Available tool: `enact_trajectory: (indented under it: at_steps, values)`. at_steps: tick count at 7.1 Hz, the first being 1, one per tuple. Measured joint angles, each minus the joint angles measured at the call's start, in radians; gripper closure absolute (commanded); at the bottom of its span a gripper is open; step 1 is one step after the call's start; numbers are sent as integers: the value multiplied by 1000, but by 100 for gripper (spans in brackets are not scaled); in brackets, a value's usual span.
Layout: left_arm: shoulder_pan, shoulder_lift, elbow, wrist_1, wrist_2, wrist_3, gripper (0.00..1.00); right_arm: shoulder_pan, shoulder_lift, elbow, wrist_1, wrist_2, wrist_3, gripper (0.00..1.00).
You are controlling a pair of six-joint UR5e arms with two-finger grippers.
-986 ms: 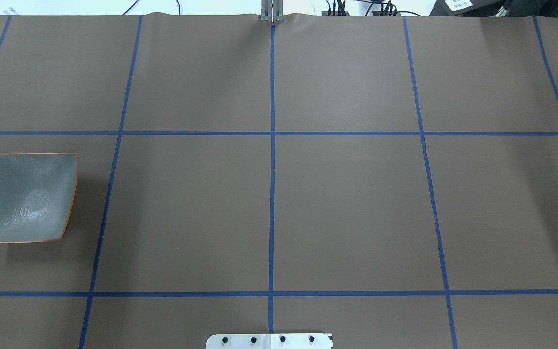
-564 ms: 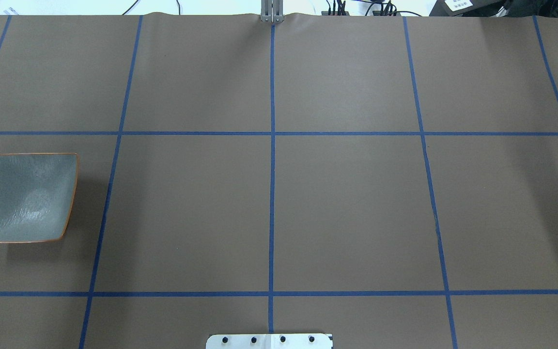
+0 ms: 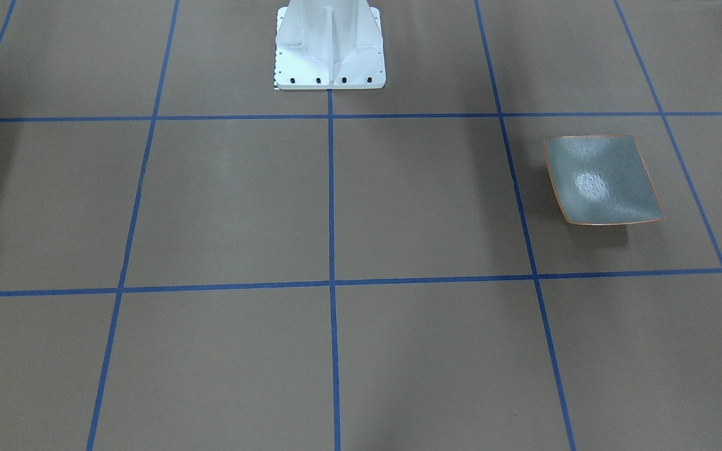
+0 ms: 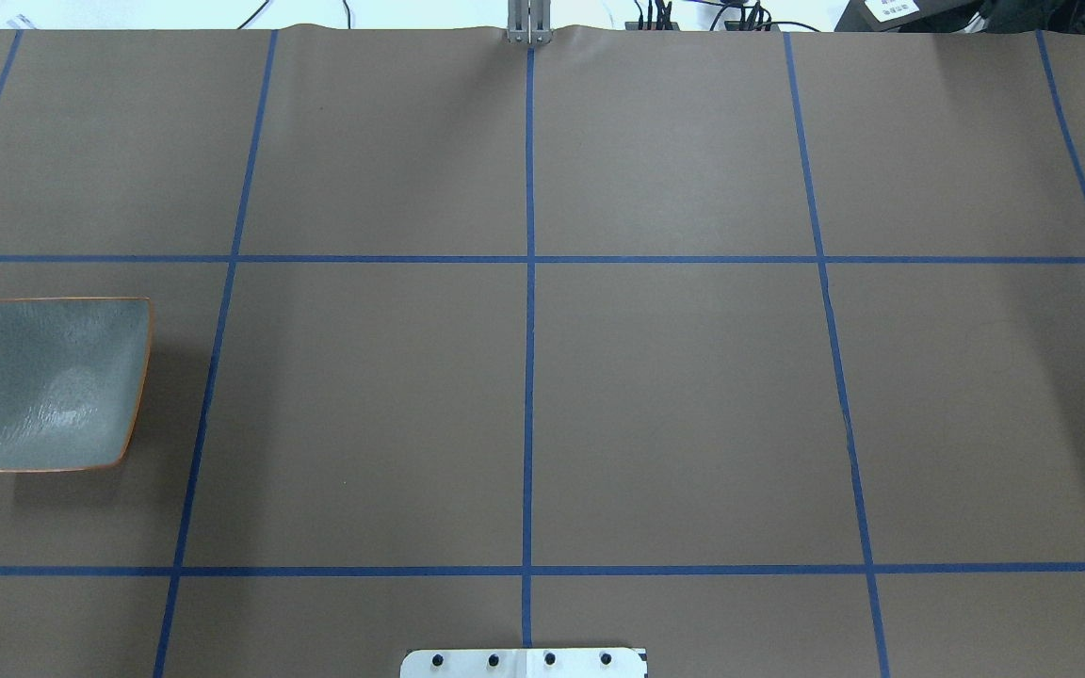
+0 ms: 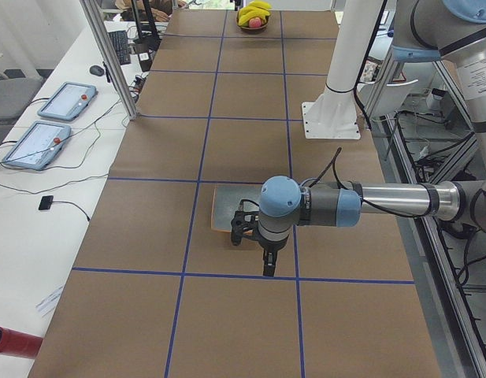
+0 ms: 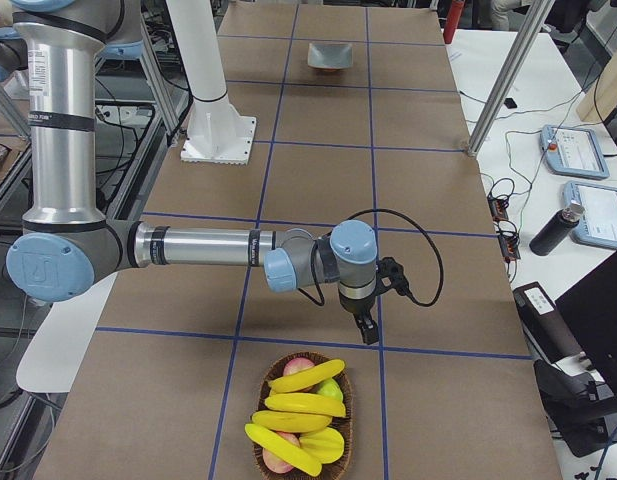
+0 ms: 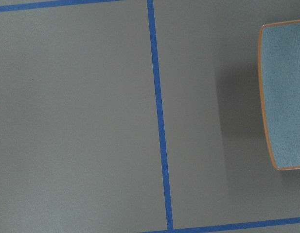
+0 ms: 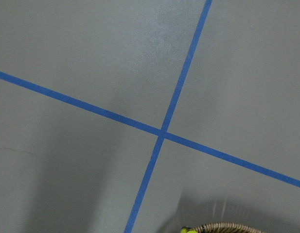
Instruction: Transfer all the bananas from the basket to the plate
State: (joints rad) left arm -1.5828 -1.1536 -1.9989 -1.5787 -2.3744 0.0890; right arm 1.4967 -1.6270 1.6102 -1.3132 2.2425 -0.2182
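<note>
The square grey-green plate [image 4: 48, 384] with an orange rim lies bare at the table's left end; it also shows as the plate [image 3: 602, 180] and the plate [image 7: 286, 92]. A wicker basket [image 6: 350, 420] at the right end holds several yellow bananas [image 6: 293, 402] with other fruit. My left gripper [image 5: 268, 270] hangs just beside the plate [image 5: 223, 206], pointing down. Just short of the basket hangs my right gripper [image 6: 369, 335], whose wrist view catches only the basket rim [image 8: 222, 226]. Both grippers show in side views only, so I cannot tell whether they are open or shut.
The white robot pedestal [image 3: 329, 47] stands at the table's near middle edge. Blue tape lines grid the brown table cover. Tablets [image 5: 65, 98], a metal post [image 5: 109, 59] and cables sit on the side bench. A red cylinder [image 5: 14, 342] lies at one corner.
</note>
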Motion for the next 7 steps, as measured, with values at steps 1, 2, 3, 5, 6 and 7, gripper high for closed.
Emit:
enact_trajectory:
  at_steps: [1, 2, 3, 5, 6, 7]
  values:
    - [0, 0, 0, -1, 0, 0, 0, 0, -8, -24, 5, 27, -53, 0]
    - [0, 1, 0, -1, 0, 0, 0, 0, -18, -64, 35, 67, -78, 0]
    - [0, 1, 0, -1, 0, 0, 0, 1, -31, -127, 111, 111, -85, 2]
    - [0, 1, 0, -1, 0, 0, 0, 4, -44, -218, 220, 161, -88, 23]
    - [0, 2, 0, -1, 0, 0, 0, 9, -49, -242, 234, 164, -93, 26]
    - [0, 2, 0, -1, 0, 0, 0, 13, -57, -253, 241, 157, -100, 26]
